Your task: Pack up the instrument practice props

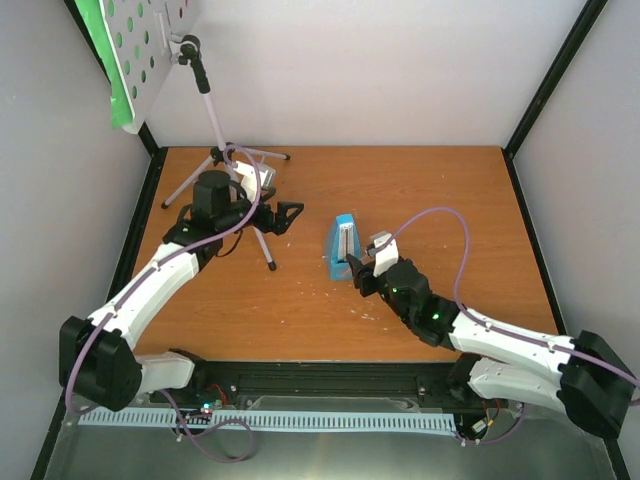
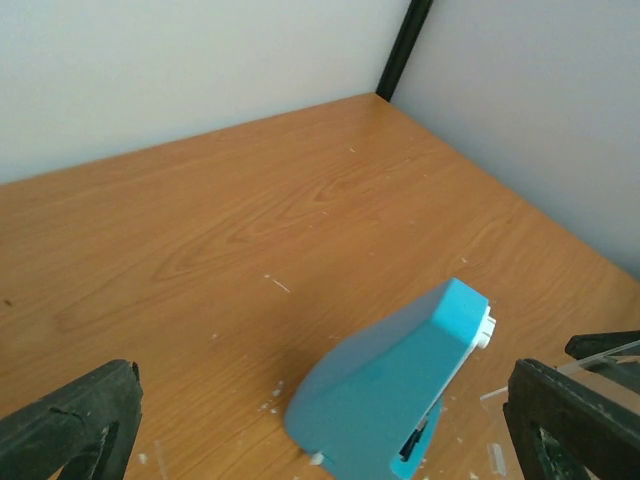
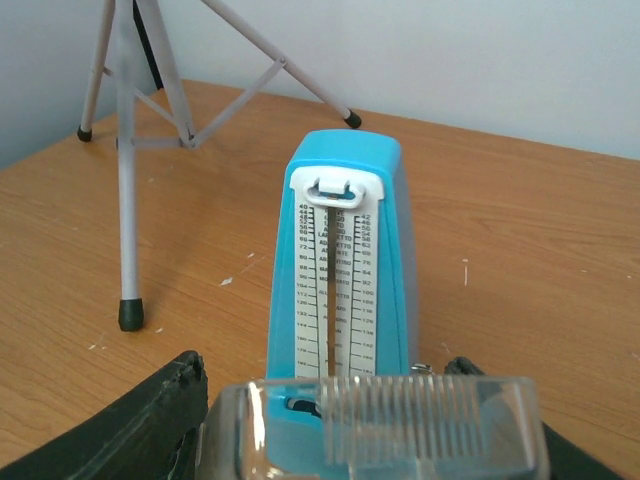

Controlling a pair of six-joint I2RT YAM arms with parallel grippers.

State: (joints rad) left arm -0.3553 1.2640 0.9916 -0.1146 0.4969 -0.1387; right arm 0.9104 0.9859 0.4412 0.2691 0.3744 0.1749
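The blue metronome (image 1: 343, 248) stands upright on the desk (image 1: 430, 190) just ahead of the right pincer (image 1: 368, 258), the nearer one, which is holding a clear plastic piece. The left pincer (image 1: 287, 217), spread wide and empty, has it farther off, ahead-right.

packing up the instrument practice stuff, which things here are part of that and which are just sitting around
Part of the job:
- silver tripod music stand
- perforated tray at its top
- green sheet-music page behind the tray
- blue metronome

Just there:
- wooden table
- purple cables on the arms
- black corner posts
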